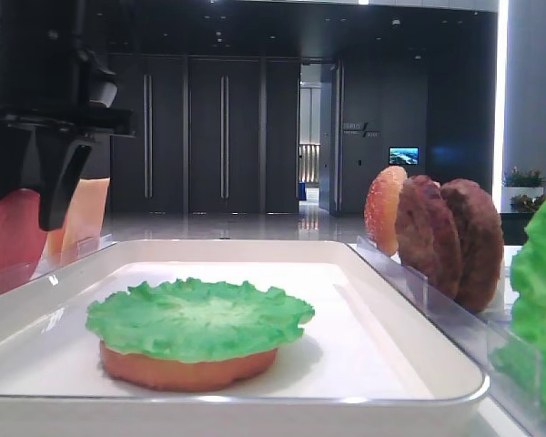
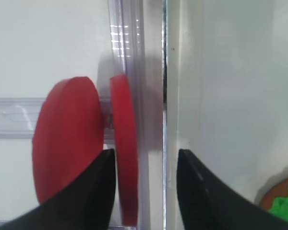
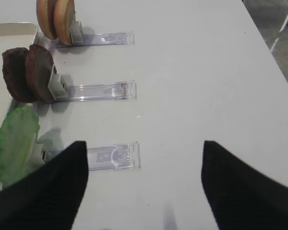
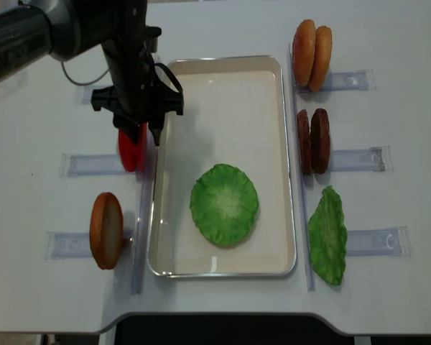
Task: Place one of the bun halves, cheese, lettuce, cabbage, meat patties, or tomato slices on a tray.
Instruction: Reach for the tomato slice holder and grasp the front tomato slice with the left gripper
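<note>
On the tray (image 4: 273, 72) a lettuce leaf (image 4: 224, 204) already tops a bun half (image 1: 177, 369). The left gripper (image 2: 146, 163) straddles the nearer tomato slice (image 2: 125, 172), jaws parted, not yet clamping; lifting and placing remain. The right gripper (image 3: 144, 158) hangs open.

A: Where's the left tool (image 4: 144, 133)?
B: Over the tomato slices (image 4: 131, 149), just left of the tray (image 4: 223, 68).
A: And on the tray?
B: One lettuce (image 4: 224, 204), lying flat near the middle of it.
</note>
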